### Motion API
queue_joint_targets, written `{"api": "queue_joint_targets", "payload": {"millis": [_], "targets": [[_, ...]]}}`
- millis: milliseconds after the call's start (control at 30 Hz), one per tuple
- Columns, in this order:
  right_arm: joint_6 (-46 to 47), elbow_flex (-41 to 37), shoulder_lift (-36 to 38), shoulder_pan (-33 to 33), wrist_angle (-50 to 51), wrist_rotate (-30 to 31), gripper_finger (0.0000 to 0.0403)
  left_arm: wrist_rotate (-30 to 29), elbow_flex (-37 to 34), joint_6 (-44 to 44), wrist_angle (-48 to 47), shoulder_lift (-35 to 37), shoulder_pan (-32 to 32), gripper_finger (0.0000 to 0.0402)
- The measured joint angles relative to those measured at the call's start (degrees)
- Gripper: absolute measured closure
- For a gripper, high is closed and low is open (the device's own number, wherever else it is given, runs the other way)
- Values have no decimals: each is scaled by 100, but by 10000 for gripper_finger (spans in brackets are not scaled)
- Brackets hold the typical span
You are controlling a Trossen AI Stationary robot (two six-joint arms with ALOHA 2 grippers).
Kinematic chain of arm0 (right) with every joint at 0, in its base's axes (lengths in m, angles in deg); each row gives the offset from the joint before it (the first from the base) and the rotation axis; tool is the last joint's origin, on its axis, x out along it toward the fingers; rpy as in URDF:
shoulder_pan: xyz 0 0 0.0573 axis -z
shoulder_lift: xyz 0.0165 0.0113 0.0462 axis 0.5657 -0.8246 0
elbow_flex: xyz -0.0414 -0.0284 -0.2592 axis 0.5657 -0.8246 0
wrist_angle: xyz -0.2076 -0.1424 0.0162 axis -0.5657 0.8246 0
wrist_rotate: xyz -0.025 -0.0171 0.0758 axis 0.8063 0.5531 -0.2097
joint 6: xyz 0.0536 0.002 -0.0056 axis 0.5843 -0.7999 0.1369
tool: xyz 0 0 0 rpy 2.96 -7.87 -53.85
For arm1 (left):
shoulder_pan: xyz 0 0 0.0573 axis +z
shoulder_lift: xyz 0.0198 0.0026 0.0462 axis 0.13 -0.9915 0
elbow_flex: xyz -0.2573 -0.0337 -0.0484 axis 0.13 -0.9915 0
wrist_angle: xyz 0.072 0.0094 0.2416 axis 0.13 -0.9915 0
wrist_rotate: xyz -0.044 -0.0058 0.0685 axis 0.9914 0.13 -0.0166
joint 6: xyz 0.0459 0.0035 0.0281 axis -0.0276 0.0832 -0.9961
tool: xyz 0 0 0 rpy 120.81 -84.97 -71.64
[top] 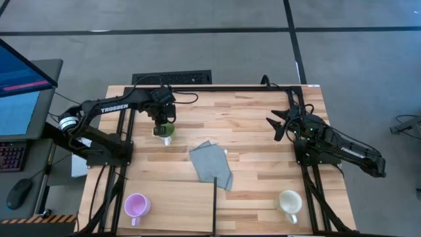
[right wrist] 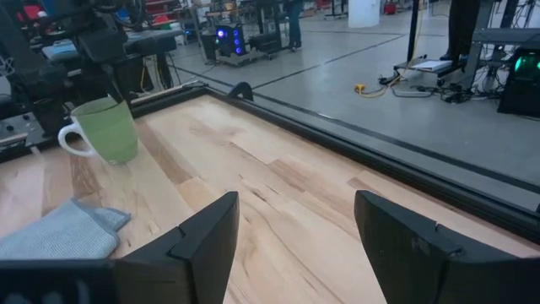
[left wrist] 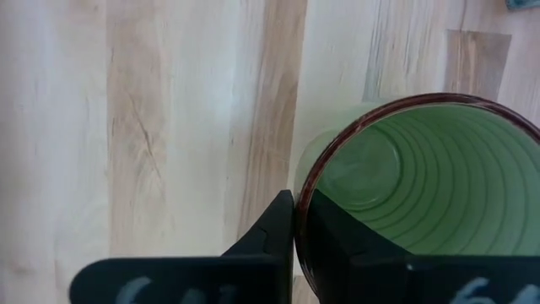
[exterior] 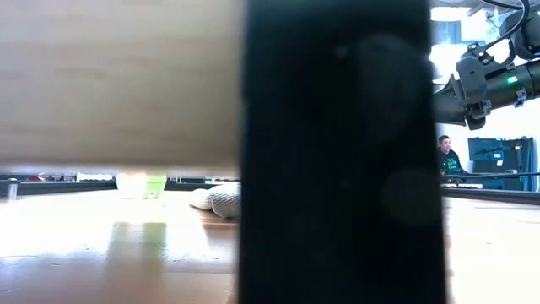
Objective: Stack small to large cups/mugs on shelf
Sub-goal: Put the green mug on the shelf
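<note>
Striped wooden planks make up the worktop (top: 256, 131), a grey cloth (top: 212, 164) lying near its middle. At the far left, the left claw (top: 162, 124) is clamped on the rim of the green mug (top: 167, 131). The right claw (top: 279, 124) hangs spread wide and empty. Nearer me sit the purple mug (top: 136, 205) and the cream mug (top: 289, 201), well apart.
</note>
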State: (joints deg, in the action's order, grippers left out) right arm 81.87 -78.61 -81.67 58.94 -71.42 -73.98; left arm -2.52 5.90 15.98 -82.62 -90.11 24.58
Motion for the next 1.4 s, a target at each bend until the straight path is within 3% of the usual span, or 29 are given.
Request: {"api": "queue_joint_targets", "payload": {"millis": [233, 600, 1100, 1400], "targets": [[0, 0, 0, -2, -3, 110, 143, 22, 70, -9, -111, -6, -1, 399], [-3, 2, 0, 2, -7, 437, 143, 387, 926, 152, -1105, -15, -192, 401], [-4, 2, 0, 2, -2, 435, 143, 118, 2931, 1125, -2691, 4, -1204, 401], [-4, 2, 0, 2, -2, 435, 143, 50, 3167, 1612, -2977, 4, -1861, 401]]}}
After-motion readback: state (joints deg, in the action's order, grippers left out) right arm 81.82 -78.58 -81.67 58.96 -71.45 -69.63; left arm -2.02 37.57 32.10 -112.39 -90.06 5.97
